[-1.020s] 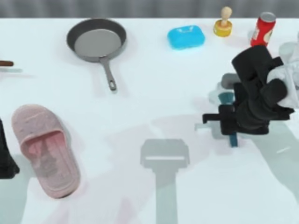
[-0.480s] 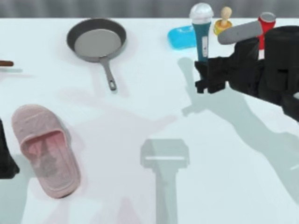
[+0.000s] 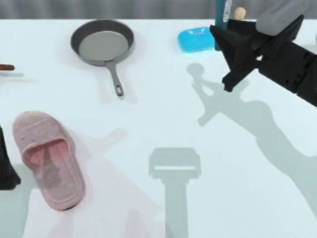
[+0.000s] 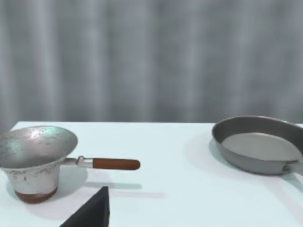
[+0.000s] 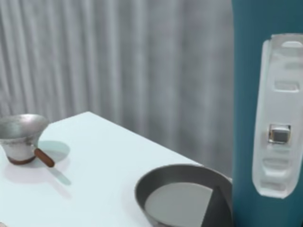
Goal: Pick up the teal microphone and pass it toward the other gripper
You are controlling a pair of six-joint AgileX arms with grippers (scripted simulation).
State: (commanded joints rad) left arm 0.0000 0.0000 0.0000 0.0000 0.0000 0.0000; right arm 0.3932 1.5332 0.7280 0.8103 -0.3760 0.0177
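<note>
The right gripper (image 3: pixel 233 52) is clamped on the teal microphone (image 3: pixel 222 12), lifted clear of the table (image 3: pixel 158 129) just beside the blue box (image 3: pixel 197 39), on that box's right; the microphone stands upright with only its lower handle inside the top view, the head being out of view above the edge. Risk, as judged: the grip appears to sit low on a slim handle, so a fast swing toward the other gripper (image 3: pixel 6 171) could let the microphone tilt or slide between the fingers; the route from the blue box to that gripper also passes over the frying pan (image 3: pixel 102 43) and the pink slipper (image 3: pixel 47 158), so a loss of height could cause a strike. The left gripper is parked at the table's left edge, well apart from the blue box; whether its fingers are apart or together cannot be told. The right wrist view alone shows the white strip (image 5: pixel 278 113) on the handle and a dark fingertip (image 5: pixel 215 208) low against it; both wrist views show a metal saucepan (image 4: pixel 35 161) with a brown handle, near the frying pan and on the far side of it from the blue box; neither wrist view shows the slipper.
</note>
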